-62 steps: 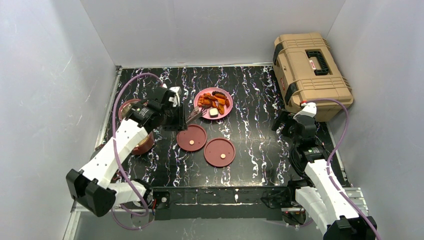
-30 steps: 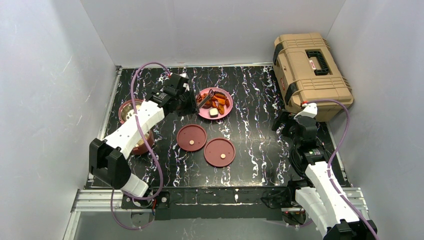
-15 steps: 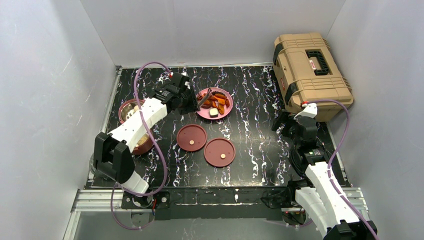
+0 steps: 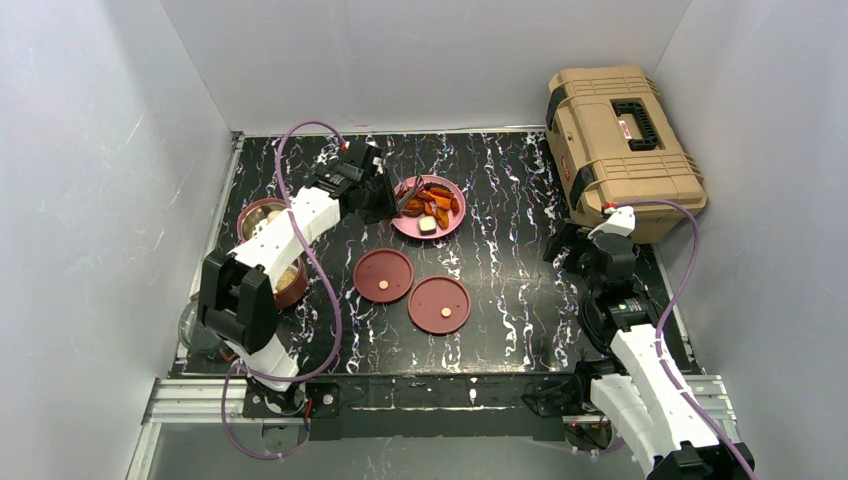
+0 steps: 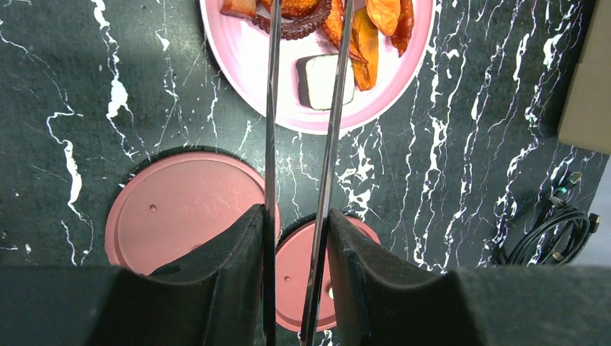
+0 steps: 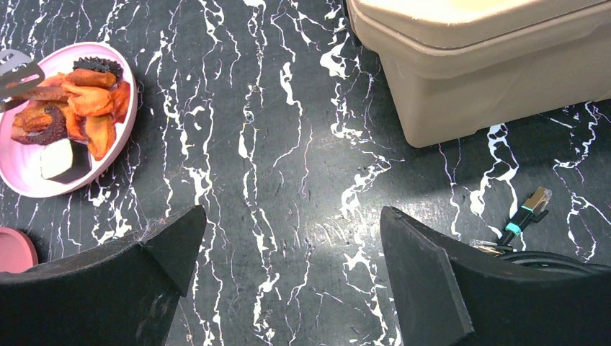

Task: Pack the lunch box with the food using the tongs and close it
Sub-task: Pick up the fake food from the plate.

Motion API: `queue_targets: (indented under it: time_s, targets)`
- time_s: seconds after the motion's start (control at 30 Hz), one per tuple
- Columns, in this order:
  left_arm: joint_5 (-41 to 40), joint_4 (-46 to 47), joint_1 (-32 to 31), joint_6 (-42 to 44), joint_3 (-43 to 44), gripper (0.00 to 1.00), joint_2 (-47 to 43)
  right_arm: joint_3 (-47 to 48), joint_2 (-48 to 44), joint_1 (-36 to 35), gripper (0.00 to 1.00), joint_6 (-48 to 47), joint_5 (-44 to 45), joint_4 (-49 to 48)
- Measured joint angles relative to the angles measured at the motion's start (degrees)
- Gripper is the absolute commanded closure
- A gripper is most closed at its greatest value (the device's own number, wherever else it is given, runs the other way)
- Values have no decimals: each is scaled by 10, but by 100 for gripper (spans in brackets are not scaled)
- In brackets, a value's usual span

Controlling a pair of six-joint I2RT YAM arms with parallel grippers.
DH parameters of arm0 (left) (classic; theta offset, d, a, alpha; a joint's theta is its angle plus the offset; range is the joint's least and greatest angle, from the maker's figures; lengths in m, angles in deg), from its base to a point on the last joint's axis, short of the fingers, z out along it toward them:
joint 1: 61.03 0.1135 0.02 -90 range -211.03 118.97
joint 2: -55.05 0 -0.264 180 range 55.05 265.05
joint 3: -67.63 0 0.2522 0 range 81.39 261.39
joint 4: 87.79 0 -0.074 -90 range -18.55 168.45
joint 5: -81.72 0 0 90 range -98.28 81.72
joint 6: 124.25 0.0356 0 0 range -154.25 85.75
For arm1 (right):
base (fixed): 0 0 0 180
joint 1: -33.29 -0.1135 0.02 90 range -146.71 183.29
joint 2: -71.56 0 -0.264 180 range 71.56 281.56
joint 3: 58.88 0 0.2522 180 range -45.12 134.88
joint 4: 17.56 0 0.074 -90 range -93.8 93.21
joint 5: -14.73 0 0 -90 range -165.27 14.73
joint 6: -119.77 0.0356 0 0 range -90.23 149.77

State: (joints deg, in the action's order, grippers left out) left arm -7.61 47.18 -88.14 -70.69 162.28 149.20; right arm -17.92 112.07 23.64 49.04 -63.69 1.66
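Observation:
My left gripper [image 4: 383,199] is shut on the tongs [image 5: 271,108], one finger pressing on each thin arm. The tongs reach over the pink plate [image 5: 245,58], and their tips sit among the food [image 5: 360,36]: orange-red chunks, a dark curled bit and a white piece [image 5: 328,78]. The tong tips run out of the left wrist view. The lunch box bowls [image 4: 247,212] [image 4: 293,293] stand at the left, partly behind the arm. Its two flat lids [image 4: 383,275] [image 4: 439,305] lie in front of the plate. My right gripper [image 6: 292,216] hangs open over bare table.
The large tan toolbox [image 4: 620,150] stands at the back right, close beside the right arm. A cable with a small plug [image 6: 526,209] lies on the table by the right gripper. White walls close in the marbled black table [image 4: 500,200] on three sides.
The left arm has stretched from the bowls toward the plate, carrying the tongs over the food. The tong arms have stayed about as far apart. The right arm has not moved.

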Motion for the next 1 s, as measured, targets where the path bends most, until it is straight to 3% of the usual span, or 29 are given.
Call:
queue_targets:
  time_s: [0.43,0.83,1.0]
  targets:
    - [25,6,0,7,21,75,27,0,0,0,0,0,-2,0]
    - [2,12,0,11,8,100,9,-9,0,0,0,1,-2,-5]
    - [-10,12,0,13,0,100,-19,-9,1,0,0,1,-2,-9]
